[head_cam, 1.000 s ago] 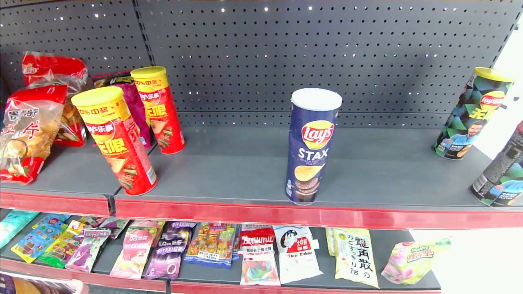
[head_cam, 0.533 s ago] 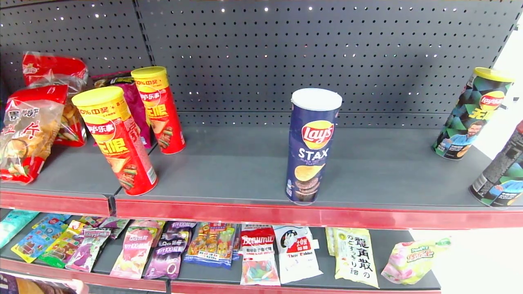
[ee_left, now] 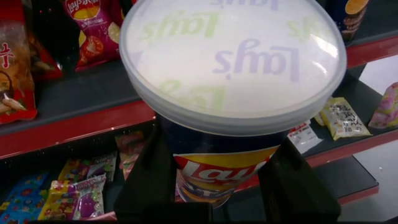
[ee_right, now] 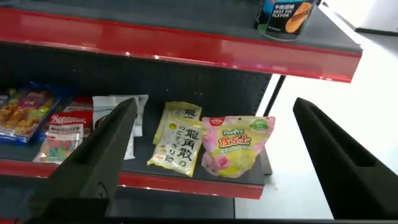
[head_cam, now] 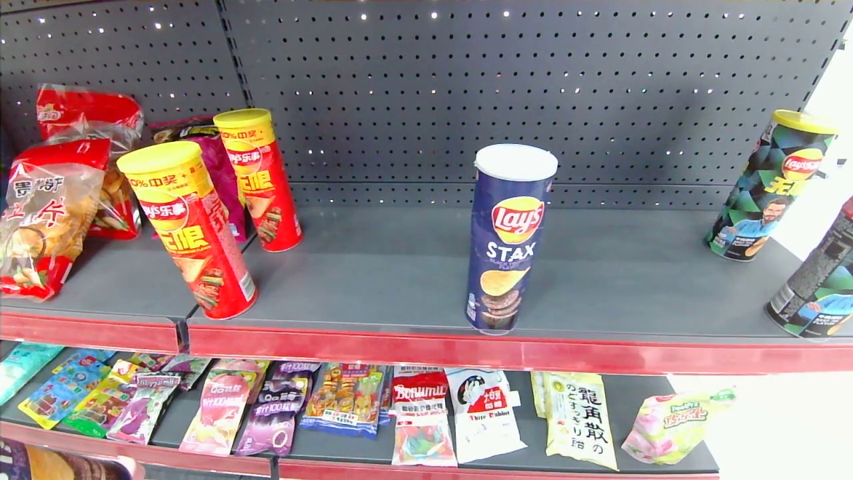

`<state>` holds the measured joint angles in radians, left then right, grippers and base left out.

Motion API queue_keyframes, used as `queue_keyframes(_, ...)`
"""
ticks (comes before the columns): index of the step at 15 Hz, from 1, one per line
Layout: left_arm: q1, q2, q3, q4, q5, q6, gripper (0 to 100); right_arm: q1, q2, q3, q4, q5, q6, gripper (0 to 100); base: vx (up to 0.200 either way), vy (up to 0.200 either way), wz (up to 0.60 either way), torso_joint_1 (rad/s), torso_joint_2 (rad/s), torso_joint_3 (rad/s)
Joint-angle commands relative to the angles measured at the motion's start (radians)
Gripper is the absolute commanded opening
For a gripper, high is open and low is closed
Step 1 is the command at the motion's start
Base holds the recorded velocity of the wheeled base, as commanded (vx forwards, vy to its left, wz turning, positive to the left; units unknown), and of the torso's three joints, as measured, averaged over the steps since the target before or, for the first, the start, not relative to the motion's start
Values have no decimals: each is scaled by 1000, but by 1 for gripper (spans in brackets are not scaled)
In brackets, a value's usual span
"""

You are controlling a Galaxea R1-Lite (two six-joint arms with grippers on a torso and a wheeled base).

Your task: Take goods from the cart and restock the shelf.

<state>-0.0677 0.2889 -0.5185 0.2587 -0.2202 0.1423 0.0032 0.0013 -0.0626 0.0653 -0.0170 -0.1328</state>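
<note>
Two grippers noted. We find the left gripper [ee_left: 217,186] clamped on a can [ee_left: 233,62]. The right gripper [ee_right: 217,124] is spread wide and empty, with packets [ee_right: 239,146] beyond it.

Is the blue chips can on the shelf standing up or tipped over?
Standing up: the blue can rests on its base on the top shelf, white lid facing up.

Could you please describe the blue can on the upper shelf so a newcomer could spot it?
On the upper shelf with the red front lip, look near the middle front. The blue can stands alone there; its white lid sets it apart from the yellow-lidded red cans.
</note>
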Motion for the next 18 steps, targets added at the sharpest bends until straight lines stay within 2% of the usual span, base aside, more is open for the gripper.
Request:
queue_keyframes(1, 0, -1, -3, 1, -4, 0, 0, 0, 3, 15, -4, -3, 18, 100, 0, 0, 0, 0, 0, 0)
queue_keyframes(2, -1, -2, -8, 1, -7, -1, 0, 0, -1, 15, -5, -3, 22, 100, 0, 0, 0, 0, 0, 0)
queue_keyframes(4, -1, -2, -12, 1, -7, -36, 0, 0, -1, 18, -15, -4, 82, 100, 0, 0, 0, 0, 0, 0)
queue_keyframes(7, -1, 1, -3, -29, -8, -40, 0, 0, -1, 20, -18, 85, 61, 100, 0, 0, 0, 0, 0, 0)
queue_keyframes(9, 0, 13, -5, -46, -7, -44, 0, 0, 3, 18, -16, 123, 101, 100, 0, 0, 0, 0, 0, 0)
queue_keyframes(10, -1, 13, -3, -46, -7, -44, 0, -6, 5, 20, -18, 97, 128, 100, 0, 0, 0, 0, 0, 0)
queue_keyframes(12, -1, 13, -8, -47, -4, -44, 0, -5, -1, 27, -33, -29, 119, 100, 0, 0, 0, 0, 0, 0)
queue_keyframes(13, -1, 15, -11, -58, -2, -44, 0, -5, -1, 63, -128, -47, 101, 100, 0, 0, 0, 0, 0, 0)
queue_keyframes(15, -1, 13, -8, -61, -2, -44, 0, -3, -1, 63, -117, -46, 99, 100, 0, 0, 0, 0, 0, 0)
queue_keyframes(18, -1, 21, -2, -61, -7, -44, 0, -3, -1, 61, -62, 35, 74, 100, 0, 0, 0, 0, 0, 0)
